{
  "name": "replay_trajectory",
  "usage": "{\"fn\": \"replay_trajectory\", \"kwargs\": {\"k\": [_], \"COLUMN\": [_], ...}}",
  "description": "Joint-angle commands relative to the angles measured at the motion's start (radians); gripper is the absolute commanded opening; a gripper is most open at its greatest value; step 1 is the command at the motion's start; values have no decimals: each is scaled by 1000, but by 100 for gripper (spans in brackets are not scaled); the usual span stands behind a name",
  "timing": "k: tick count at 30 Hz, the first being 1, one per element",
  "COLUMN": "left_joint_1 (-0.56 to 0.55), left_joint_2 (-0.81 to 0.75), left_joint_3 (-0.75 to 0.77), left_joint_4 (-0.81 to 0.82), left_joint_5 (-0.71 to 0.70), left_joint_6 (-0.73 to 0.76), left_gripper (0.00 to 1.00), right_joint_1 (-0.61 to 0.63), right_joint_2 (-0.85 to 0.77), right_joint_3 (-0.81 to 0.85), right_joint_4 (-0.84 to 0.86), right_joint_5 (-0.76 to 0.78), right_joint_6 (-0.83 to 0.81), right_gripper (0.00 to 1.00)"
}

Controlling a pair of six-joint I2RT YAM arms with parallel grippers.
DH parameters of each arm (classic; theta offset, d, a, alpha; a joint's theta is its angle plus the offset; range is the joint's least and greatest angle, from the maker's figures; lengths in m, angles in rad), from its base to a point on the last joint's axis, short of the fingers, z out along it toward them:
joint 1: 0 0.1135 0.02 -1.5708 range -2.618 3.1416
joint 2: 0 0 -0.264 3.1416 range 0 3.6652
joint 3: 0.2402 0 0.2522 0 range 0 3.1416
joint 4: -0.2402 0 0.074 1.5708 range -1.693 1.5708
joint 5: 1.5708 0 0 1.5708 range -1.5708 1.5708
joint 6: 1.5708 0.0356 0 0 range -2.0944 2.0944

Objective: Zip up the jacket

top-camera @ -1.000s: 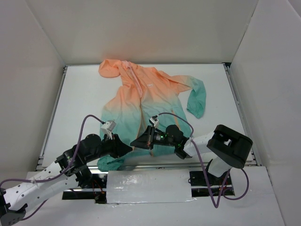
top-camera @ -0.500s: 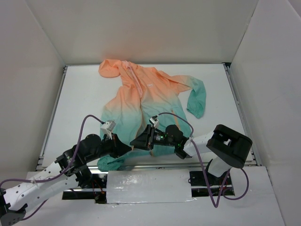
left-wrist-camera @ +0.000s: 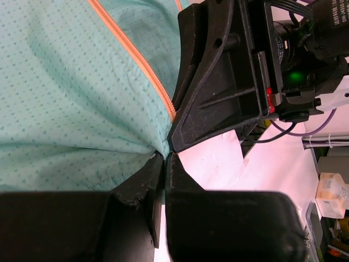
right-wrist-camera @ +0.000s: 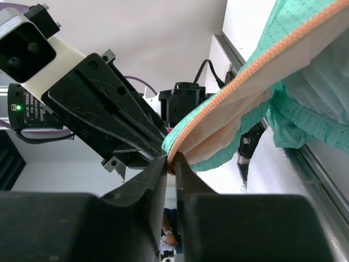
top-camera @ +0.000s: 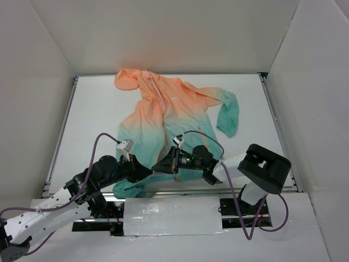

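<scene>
The jacket (top-camera: 163,117) lies flat on the white table, peach-orange hood at the far end and teal hem at the near edge. Both grippers meet tip to tip at the hem's bottom end of the orange zipper. My left gripper (top-camera: 148,172) is shut on the teal hem fabric (left-wrist-camera: 82,109) beside the zipper (left-wrist-camera: 142,63). My right gripper (top-camera: 158,165) is shut on the zipper's orange edge (right-wrist-camera: 229,98) at its lowest end, with the hem lifted off the table. In the left wrist view the right gripper (left-wrist-camera: 170,143) almost touches my left gripper (left-wrist-camera: 165,157).
White walls enclose the table on three sides. A metal rail (top-camera: 180,190) runs along the near edge under the hem. The jacket's right sleeve (top-camera: 229,117) lies out to the right; a teal cuff (top-camera: 126,188) bunches by my left arm.
</scene>
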Motion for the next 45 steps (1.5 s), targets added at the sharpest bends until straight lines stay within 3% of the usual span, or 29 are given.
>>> {"fn": "replay_trajectory", "kwargs": {"k": [1,2,5,9,13,17,23,25,28,29,31,39,45], "left_joint_1": [-3,-3,-3,-3,-3,-3,-3,-3,-3,-3,-4,-3,-3], "left_joint_2": [8,13,24,31,16,-13,2,20,30,31,28,31,44], "left_joint_3": [-8,-6,8,32,34,17,0,3,11,17,21,22,22], "left_joint_4": [55,55,49,26,10,7,59,65,69,67,72,128,161], "left_joint_5": [-3,-3,2,42,63,66,125,135,128,117,103,72,89], "left_joint_6": [-15,-14,-4,26,40,40,49,54,52,51,37,0,-7], "left_gripper": [0,0,2,7,2,6,0,0,0,0,0,0,0], "right_joint_1": [-2,-2,-2,-3,-8,-12,-15,-17,-20,-19,-19,-17,-17], "right_joint_2": [19,22,10,-44,-124,-181,-193,-188,-187,-188,-190,-188,-181], "right_joint_3": [-1,-1,2,47,83,139,174,176,148,130,116,77,65], "right_joint_4": [93,94,78,-103,-278,-499,-583,-582,-495,-451,-412,-275,-225], "right_joint_5": [-28,-30,-39,-62,-68,-64,-90,-94,-125,-132,-146,-205,-218], "right_joint_6": [-5,-2,-17,-103,-241,-361,-447,-465,-470,-465,-459,-427,-409], "right_gripper": [15,8,0,0,0,0,0,4,21,34,39,37,27]}}
